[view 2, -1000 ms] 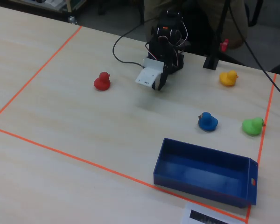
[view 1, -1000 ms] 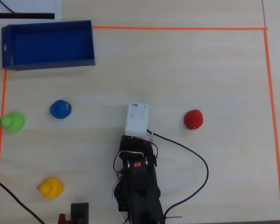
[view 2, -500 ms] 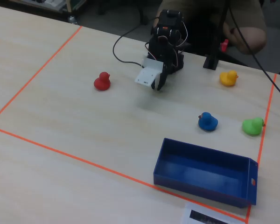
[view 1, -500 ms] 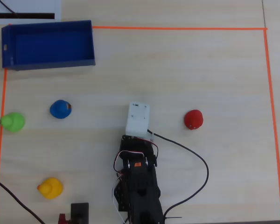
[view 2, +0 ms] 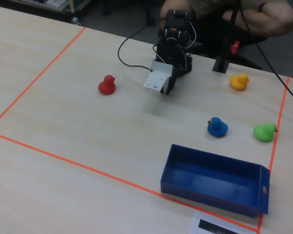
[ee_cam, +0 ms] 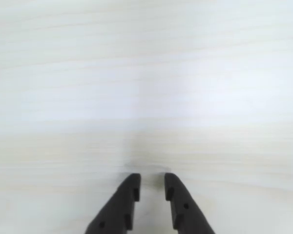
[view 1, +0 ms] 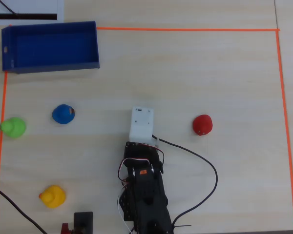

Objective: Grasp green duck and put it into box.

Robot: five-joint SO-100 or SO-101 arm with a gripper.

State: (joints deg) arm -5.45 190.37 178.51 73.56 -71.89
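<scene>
The green duck (view 1: 13, 127) sits at the left edge of the overhead view, beside the orange tape; it also shows in the fixed view (view 2: 264, 131). The dark-blue box (view 1: 53, 66) stands empty at the top left, and the fixed view (view 2: 210, 192) shows it too. My arm is folded back near the bottom centre, with a white camera mount (view 1: 141, 124) hiding the jaws from above. In the wrist view my gripper (ee_cam: 152, 178) points at bare table, its jaws a narrow gap apart with nothing between them. It is far from the duck and the box.
A blue duck (view 1: 63, 114) sits just right of the green one. A yellow duck (view 1: 52, 196) is at the lower left and a red duck (view 1: 202, 125) right of the arm. Orange tape (view 1: 185, 29) frames the workspace. A black cable (view 1: 205, 163) loops right of the arm.
</scene>
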